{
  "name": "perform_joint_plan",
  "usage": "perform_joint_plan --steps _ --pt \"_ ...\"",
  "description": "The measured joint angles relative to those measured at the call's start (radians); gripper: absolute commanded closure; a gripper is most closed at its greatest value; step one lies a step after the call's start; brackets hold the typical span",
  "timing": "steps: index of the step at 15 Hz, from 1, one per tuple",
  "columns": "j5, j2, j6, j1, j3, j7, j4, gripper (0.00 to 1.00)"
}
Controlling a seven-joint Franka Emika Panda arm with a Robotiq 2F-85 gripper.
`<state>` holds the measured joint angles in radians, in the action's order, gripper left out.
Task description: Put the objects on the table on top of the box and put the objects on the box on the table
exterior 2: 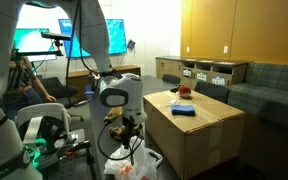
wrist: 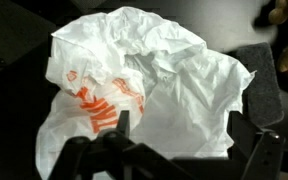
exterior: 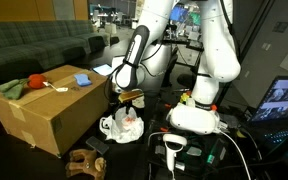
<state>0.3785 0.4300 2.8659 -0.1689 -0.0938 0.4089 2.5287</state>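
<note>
A crumpled white plastic bag [wrist: 154, 70] with orange print lies on the dark table [wrist: 14, 60] and fills the wrist view. My gripper [wrist: 189, 140] hangs open just above it, one finger on each side and part of the bag between them. Both exterior views show the gripper [exterior: 131, 100] [exterior 2: 124, 135] pointing down over the bag [exterior: 124, 127] [exterior 2: 129, 165], beside the large brown cardboard box [exterior: 44, 115] [exterior 2: 209, 135]. On the box top lie a blue cloth [exterior: 82, 79] [exterior 2: 184, 111], a red and green object [exterior: 14, 87] [exterior 2: 184, 92] and a small white item [exterior: 54, 86].
A grey-green sofa [exterior: 34, 45] stands behind the box. A brown object [exterior: 84, 163] lies low in front of the box. The robot base [exterior: 194, 115], cables and a handheld device [exterior: 174, 150] crowd the side near the bag. Monitors [exterior 2: 54, 42] glow nearby.
</note>
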Motion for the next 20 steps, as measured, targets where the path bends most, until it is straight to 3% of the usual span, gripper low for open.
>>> perform_joint_plan --steps 7,14,20 --pt "0.0 0.027 0.005 -0.091 0.088 0.286 0.034 0.0" --pt "0.002 0.035 -0.022 -0.092 0.09 0.448 0.079 0.0" --pt "0.002 0.002 -0.119 -0.086 0.07 0.51 0.097 0.0"
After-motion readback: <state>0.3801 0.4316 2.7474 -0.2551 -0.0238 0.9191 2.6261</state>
